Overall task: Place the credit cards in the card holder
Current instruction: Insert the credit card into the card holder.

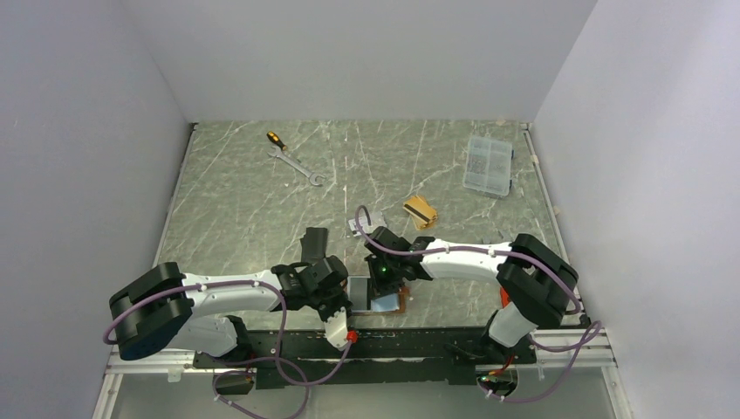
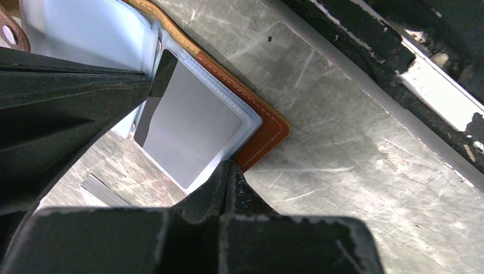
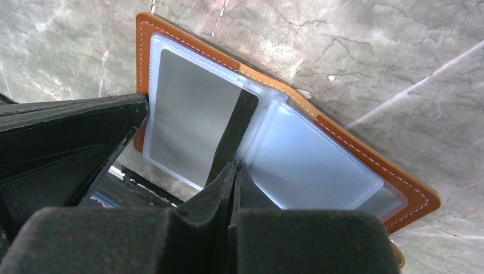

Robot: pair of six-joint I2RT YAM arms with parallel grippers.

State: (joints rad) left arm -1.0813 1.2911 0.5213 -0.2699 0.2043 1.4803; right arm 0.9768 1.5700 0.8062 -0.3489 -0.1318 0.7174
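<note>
I see the card holder (image 3: 142, 57) lying open, with a silver credit card (image 3: 188, 125) in its clear sleeve. The left gripper (image 2: 228, 171) and right gripper (image 3: 234, 171) are both closed, tips against the holder. Gold cards (image 1: 420, 211) lie beyond it.

One brown wallet (image 3: 342, 134). At least two silver cards (image 3: 188, 120). Gold cards (image 1: 420, 211) in a small pile: two, perhaps, though the top view is too coarse to be sure. One wrench (image 1: 301, 168), one screwdriver (image 1: 276, 139), one clear plastic box (image 1: 489, 164), one black pouch (image 1: 313, 243) — and two robot arms (image 1: 236, 292).
</note>
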